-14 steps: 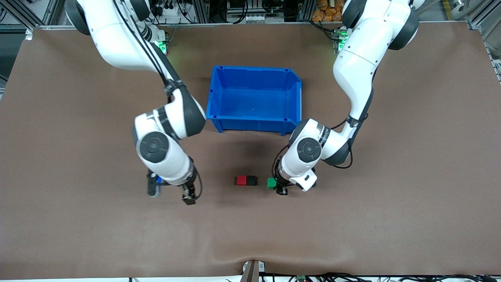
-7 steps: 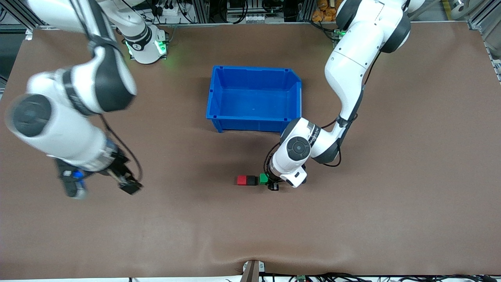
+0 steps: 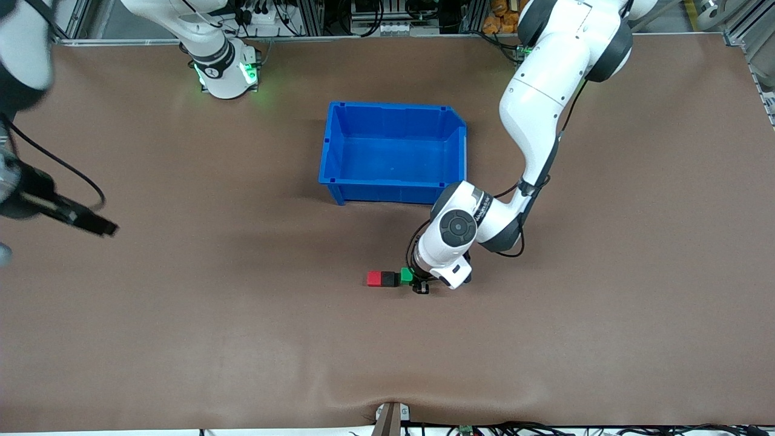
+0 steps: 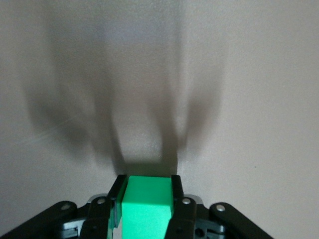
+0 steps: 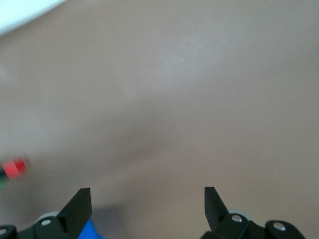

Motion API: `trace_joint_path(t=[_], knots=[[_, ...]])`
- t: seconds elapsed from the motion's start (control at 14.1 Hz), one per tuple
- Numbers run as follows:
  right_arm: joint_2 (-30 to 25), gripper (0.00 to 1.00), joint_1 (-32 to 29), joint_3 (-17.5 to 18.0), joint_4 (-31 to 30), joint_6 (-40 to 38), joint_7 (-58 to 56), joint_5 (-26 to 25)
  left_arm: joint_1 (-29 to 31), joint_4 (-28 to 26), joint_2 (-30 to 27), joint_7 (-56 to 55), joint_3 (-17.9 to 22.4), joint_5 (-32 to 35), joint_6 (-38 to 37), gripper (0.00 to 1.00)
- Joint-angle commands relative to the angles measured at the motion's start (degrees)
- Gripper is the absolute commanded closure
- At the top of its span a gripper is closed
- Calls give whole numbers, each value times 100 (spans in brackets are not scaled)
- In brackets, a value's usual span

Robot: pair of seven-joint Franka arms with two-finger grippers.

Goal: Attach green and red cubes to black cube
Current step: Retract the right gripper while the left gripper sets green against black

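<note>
The red cube [image 3: 374,278] and the black cube [image 3: 389,279] sit joined in a row on the brown table, nearer the front camera than the blue bin. My left gripper [image 3: 416,283] is low over the table, shut on the green cube [image 3: 407,275], which stands right against the black cube's free side. In the left wrist view the green cube [image 4: 147,204] fills the space between the gripper's [image 4: 147,185] fingers. My right gripper [image 5: 147,206] is open and empty, up over the right arm's end of the table; one of its fingers [image 3: 91,224] shows there. The red cube [image 5: 15,167] shows blurred in the right wrist view.
An empty blue bin [image 3: 455,158] stands in the middle of the table, farther from the front camera than the cubes. The left arm's wrist [image 3: 460,227] hangs just above the table between the bin and the cubes.
The right arm has swung away from the cubes toward its end of the table, gripper open. The left gripper has carried the green cube sideways up against the black cube.
</note>
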Motion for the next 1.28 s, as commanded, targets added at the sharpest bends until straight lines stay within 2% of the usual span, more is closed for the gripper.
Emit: trace_joint_path(t=[0.0,0.14,0.28,0.36,0.5,0.64,0.71,0.78,1.0,1.21], knots=[[-984,0,-355,182,-931,-142,-961,-67,-126,239,229,-115,96,-106,228,100],[-1546,0,-637,506,-1572,-90,-971,-93,-161,248,256,-177,96,-106,334,100],[-2004,0,-743,551,-2205,-19,-962,-103,-170,257,317,-186,96,-106,405,100],[-2006,0,-726,578,-2191,7,-892,-103,-170,318,326,-186,96,-106,413,100],[-1823,0,-735,578,-1710,16,-953,-111,-170,353,370,-186,96,-106,449,100],[-1839,0,-717,587,-1505,340,-883,-77,-161,380,370,-177,113,-106,449,100],[-1848,0,-708,595,-1531,272,-961,2,-161,380,362,-168,175,-106,449,61],[-1900,0,-639,604,-1566,80,-910,-49,-170,371,344,-168,227,-106,449,1],[-1954,0,-655,543,-1540,-80,-909,-181,-187,327,239,-124,237,-35,361,0],[-2006,0,-612,595,-1558,-291,-909,-550,-135,283,-85,-98,245,165,343,0]])
